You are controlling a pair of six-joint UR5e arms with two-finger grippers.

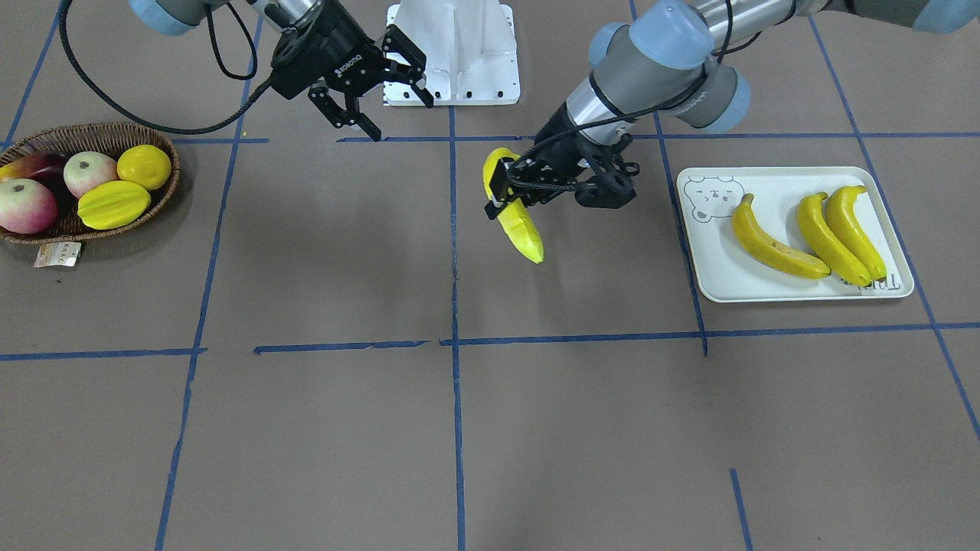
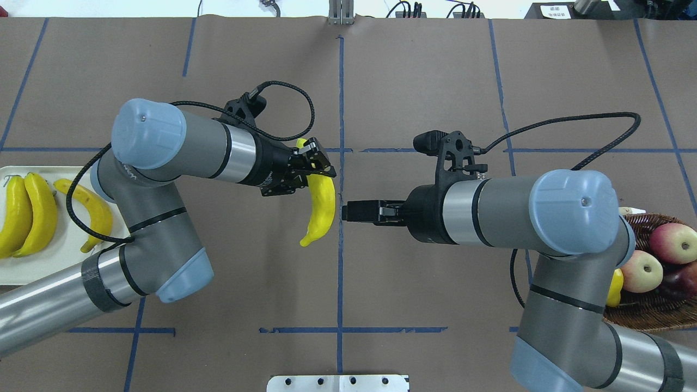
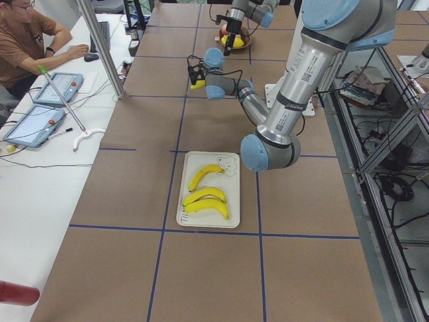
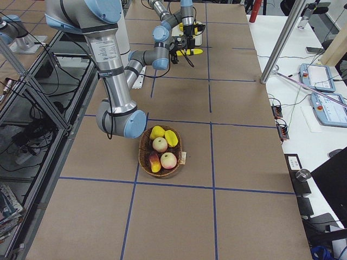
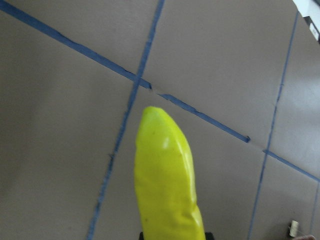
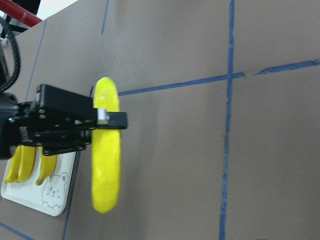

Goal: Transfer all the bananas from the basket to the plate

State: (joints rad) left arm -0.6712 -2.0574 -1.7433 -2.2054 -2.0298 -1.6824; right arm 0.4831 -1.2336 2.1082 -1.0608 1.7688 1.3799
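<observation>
Left gripper clamps a banana above the brown, blue-taped table; right gripper hangs spread wide.

Three bananas on plate, banana seemingly aloft

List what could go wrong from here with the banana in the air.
1. The left gripper pinches the banana near one end, with most of it hanging free; it may swing or slip in transit.
2. The plate already holds three bananas; only the bear-print end is bare, so a careless drop could knock them or hit the rim.
3. The open right gripper sits close by; the two could clip.
</observation>
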